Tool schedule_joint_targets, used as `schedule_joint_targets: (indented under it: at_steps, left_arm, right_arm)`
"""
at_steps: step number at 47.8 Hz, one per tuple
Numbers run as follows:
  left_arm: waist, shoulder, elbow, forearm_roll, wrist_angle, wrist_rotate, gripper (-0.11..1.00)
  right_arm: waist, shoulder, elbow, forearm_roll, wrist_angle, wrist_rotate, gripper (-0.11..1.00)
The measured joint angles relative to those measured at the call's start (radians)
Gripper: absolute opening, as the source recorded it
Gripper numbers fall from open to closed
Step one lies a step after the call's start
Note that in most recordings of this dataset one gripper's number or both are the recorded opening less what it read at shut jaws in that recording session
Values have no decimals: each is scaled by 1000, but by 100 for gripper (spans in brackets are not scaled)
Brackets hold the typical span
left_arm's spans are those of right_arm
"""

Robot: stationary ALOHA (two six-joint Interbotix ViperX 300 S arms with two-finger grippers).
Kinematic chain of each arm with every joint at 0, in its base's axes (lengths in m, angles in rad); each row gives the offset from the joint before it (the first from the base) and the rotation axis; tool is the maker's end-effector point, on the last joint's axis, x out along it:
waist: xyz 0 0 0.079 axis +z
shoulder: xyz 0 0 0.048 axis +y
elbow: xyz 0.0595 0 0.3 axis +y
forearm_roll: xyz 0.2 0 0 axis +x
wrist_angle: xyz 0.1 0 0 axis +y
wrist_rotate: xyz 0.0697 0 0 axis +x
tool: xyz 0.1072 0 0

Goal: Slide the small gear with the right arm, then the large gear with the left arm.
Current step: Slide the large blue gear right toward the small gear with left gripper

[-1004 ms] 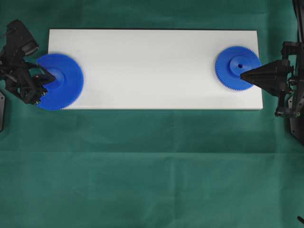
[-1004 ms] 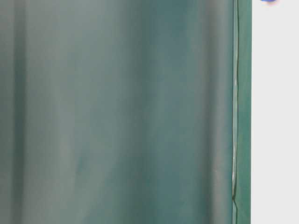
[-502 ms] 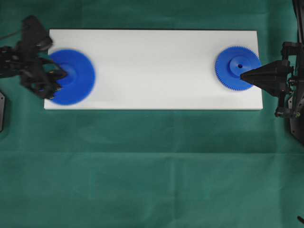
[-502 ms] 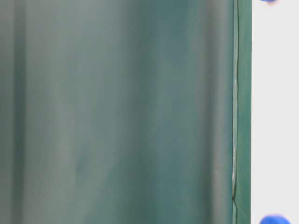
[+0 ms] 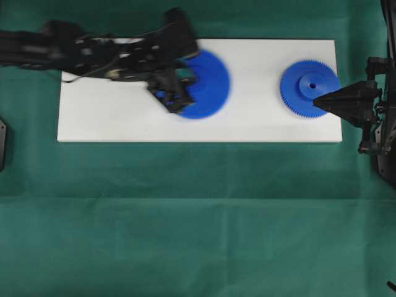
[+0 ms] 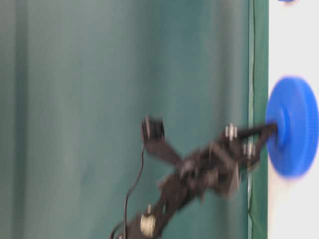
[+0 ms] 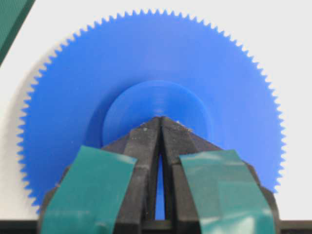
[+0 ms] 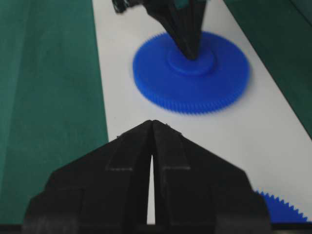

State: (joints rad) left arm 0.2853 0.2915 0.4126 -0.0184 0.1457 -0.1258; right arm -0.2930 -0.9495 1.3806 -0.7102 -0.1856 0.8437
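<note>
1. Motion-blurred, the left arm (image 5: 111, 52) presses closed jaws, gripping nothing, on the large gear (image 5: 207, 83) mid-board (image 5: 124, 117).
2. Right arm (image 5: 346, 99): jaws part open, empty, tip at the small gear (image 5: 306, 86), far right.

I see the left arm (image 5: 111, 52) and large gear (image 5: 207, 83) motion-blurred overhead, gear teeth unreadable, its near-gripper edge hidden under the left gripper (image 5: 176, 93). Small gear (image 8: 285, 207) is cut off by the frame edge beside my right gripper (image 8: 152, 124), centre hole hidden.
</note>
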Motion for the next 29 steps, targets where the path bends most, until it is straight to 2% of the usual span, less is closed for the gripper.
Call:
schedule_joint_targets:
  at_steps: [10,17,29]
  left_arm:
    - [-43,132,-227,3,67,25,0]
    - [-64,193,-334,5,104,66,0]
    - [-81,270,-471,5,155,72,0]
  right_arm:
    - [-2,-2,12,0,-2,0,50]
    - [0,-6,17,0,-5,-2,50]
    - [0,-11,20,2,-15,0,50]
